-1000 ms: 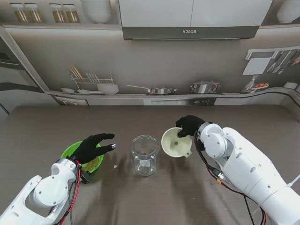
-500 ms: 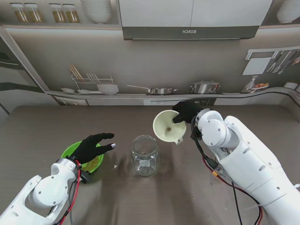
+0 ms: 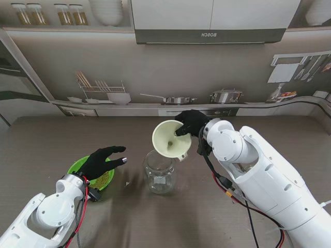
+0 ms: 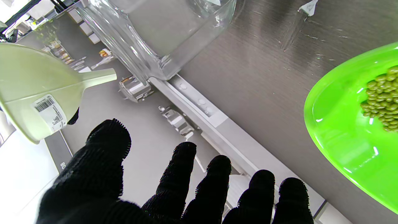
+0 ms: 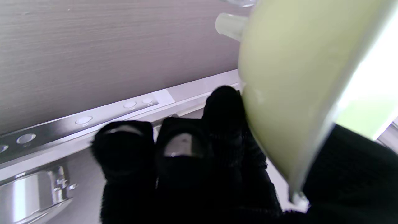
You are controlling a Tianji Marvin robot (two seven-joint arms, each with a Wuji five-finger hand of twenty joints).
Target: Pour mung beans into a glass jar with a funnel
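Note:
A clear glass jar [image 3: 160, 172] [image 4: 161, 34] stands open at the table's middle. My right hand [image 3: 190, 124] [image 5: 192, 155] is shut on the rim of a pale cream funnel [image 3: 169, 139] [image 5: 298, 77], held tilted in the air just above and slightly beyond the jar's mouth, spout [image 4: 98, 77] pointing toward the jar. To the left, a green bowl [image 3: 85, 170] [image 4: 345, 130] holds mung beans [image 4: 381, 98]. My left hand [image 3: 103, 160] [image 4: 174, 186] hovers open over that bowl, fingers spread, touching nothing.
A small scrap [image 3: 127, 183] lies on the table between bowl and jar. Along the back wall runs a ledge with a dish rack [image 3: 103, 90], a pan [image 3: 173, 99] and a pot [image 3: 226, 96].
My right hand has lifted the funnel off the table and carried it left, from beside the jar to just over its mouth. The left hand has stayed put.

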